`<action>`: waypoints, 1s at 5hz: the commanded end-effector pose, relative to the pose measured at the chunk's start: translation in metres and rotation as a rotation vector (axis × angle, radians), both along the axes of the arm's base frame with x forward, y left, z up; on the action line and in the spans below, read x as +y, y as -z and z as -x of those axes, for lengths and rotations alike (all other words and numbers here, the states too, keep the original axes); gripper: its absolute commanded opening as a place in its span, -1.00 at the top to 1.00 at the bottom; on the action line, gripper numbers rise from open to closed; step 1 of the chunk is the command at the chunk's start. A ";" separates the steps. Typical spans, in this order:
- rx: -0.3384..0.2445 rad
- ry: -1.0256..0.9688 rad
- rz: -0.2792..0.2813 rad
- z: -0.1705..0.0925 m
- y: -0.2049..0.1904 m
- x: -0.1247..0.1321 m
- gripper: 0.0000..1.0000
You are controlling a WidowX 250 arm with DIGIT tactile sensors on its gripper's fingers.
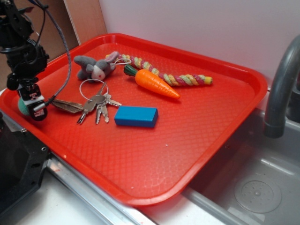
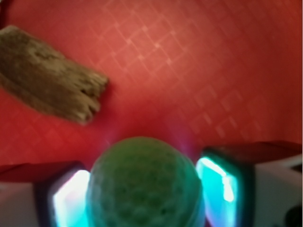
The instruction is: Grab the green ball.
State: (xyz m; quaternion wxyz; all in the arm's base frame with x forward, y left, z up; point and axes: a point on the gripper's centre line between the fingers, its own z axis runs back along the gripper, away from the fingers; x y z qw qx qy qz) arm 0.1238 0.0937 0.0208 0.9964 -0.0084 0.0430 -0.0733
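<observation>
Green ball [image 2: 144, 187] sits between the two fingers [image 2: 71, 201] of the tool [image 1: 29, 104], seen close up in the wrist view, with a finger pad just beside each flank. Whether the pads press on it or only flank it cannot be told from the blurred picture, so the grip itself is uncertain. In the exterior view only a sliver of the teal ball shows behind the tool, at the left edge of the red tray [image 1: 187, 140], low against the tray floor.

A brown, flat, ragged-edged piece [image 2: 47, 82] lies on the tray near the ball, towards the upper left of the wrist view; in the exterior view it is just right of the tool and joins a bunch of keys [image 1: 96, 105] on a ring. Right of the keys is a blue block [image 1: 136, 116], lying flat. Farther back lie a grey plush rabbit [image 1: 93, 68], an orange toy carrot [image 1: 156, 83] and a multicoloured rope toy [image 1: 180, 78], the rope running behind the carrot. The tray rests partly over a grey sink [image 1: 253, 187], with a dark faucet [image 1: 281, 89] at the right.
</observation>
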 end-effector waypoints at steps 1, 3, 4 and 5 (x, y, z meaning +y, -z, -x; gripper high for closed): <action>-0.041 0.035 -0.115 -0.037 -0.056 -0.023 1.00; -0.044 -0.158 -0.118 -0.044 -0.156 -0.043 1.00; -0.115 -0.226 -0.092 -0.034 -0.206 -0.048 1.00; -0.132 -0.225 -0.113 -0.032 -0.228 -0.053 1.00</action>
